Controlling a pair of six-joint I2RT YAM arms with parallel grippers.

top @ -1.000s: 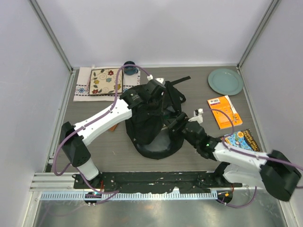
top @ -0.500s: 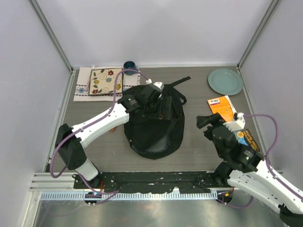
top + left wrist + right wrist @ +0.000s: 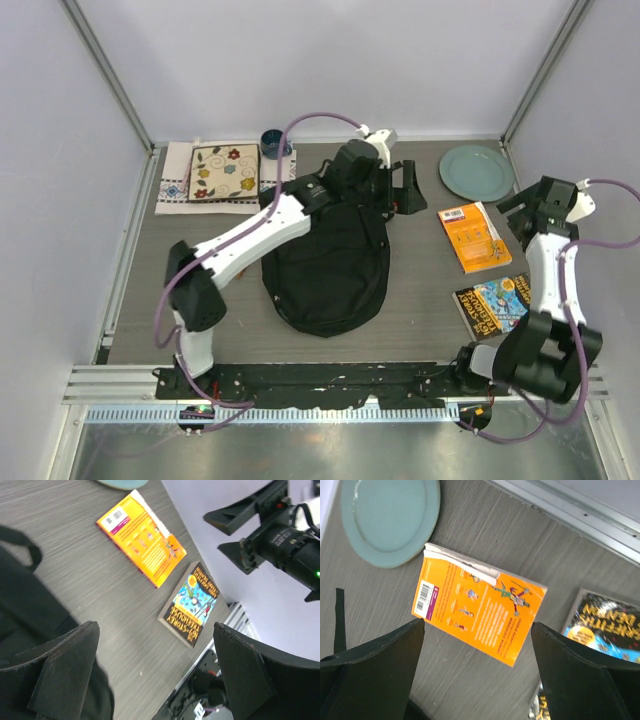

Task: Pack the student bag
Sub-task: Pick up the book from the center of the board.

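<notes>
Although the left arm covers the far end of the student bag (image 3: 325, 270) from above, the left gripper (image 3: 155, 630) is plain in its wrist view: fingers spread wide, holding nothing, hanging over bare desk (image 3: 85, 575) just beside the bag's black fabric. The right gripper (image 3: 477, 627) is just as wide and also holds nothing, hovering above the orange book (image 3: 480, 615). A second, blue-and-yellow book (image 3: 605, 625) is cut off at that view's edge. The left arm stretches diagonally across the bag, while the right arm rears steeply up from its base. The bag lies flat mid-desk, and what it contains cannot be seen. A green plate (image 3: 476, 172) sits near the far right corner.
</notes>
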